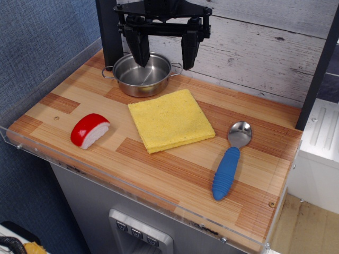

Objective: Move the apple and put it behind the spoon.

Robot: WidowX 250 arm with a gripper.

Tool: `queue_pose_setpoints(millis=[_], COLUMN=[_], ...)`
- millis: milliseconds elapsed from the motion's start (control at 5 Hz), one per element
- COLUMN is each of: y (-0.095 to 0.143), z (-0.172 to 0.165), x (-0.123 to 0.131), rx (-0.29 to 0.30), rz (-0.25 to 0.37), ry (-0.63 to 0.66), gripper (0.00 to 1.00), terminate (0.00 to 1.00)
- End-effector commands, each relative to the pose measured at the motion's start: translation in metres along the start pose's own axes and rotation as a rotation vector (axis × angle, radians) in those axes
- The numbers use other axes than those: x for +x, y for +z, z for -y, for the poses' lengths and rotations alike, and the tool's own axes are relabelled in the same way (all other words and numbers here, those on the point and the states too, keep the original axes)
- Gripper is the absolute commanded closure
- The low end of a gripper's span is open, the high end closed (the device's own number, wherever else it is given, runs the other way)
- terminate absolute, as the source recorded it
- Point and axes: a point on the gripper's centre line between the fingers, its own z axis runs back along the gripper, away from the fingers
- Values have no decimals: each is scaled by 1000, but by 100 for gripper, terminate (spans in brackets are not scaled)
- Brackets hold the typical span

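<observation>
The apple (90,130) is a red slice with a white cut face, lying on the wooden counter at the front left. The spoon (230,160) lies at the right, silver bowl pointing to the back, ribbed blue handle toward the front edge. My gripper (164,57) hangs open and empty at the back of the counter, above the right part of a steel pot, far from both the apple and the spoon. Its two black fingers (140,47) are spread wide.
A small steel pot (142,75) with two handles stands at the back, under the gripper. A yellow sponge cloth (169,119) lies flat in the middle, between apple and spoon. A clear plastic rim (132,185) edges the counter's front and left side. A grey plank wall stands behind.
</observation>
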Motion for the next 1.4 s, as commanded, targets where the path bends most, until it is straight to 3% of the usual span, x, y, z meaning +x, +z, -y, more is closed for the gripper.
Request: queue_pose_setpoints(millis=[0, 400, 800, 1200], y=[0, -1, -14, -34], z=[0, -34, -78, -107], x=[0, -31, -53, -46], rx=[0, 89, 109, 121], rz=[0, -77, -137, -82], ry=[0, -51, -51, -176], gripper=[0, 0, 0, 0], terminate=[0, 0, 0, 0])
